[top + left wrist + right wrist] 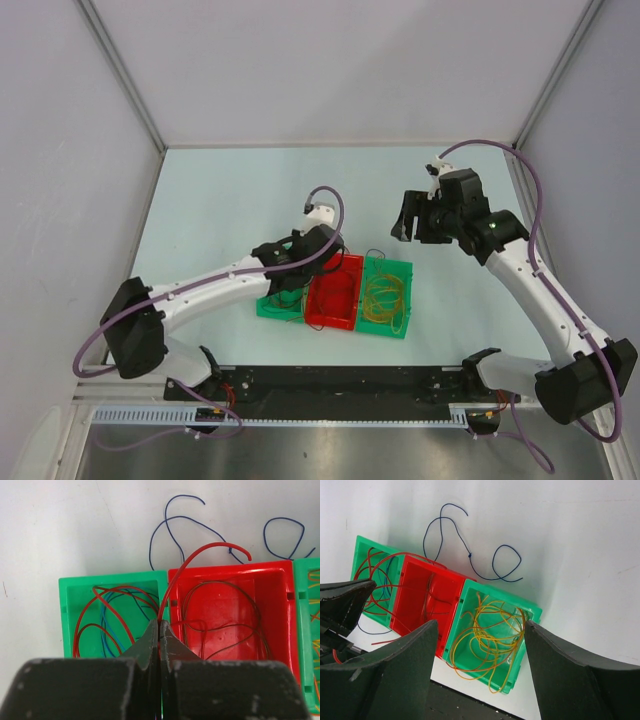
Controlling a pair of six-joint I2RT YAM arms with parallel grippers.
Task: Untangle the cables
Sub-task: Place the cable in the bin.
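I see a pale table (230, 190), plain white walls (340, 70) on three sides of it, black rail (330, 380) along its near edge.

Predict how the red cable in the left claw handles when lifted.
Probably springy, not limp: from the left claw the red cable holds a free arc. Thin, so likely light. Red loops cross blue cable in the green bin; may snag.

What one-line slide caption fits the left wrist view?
Left tool shut on a red cable arching above the red bin.
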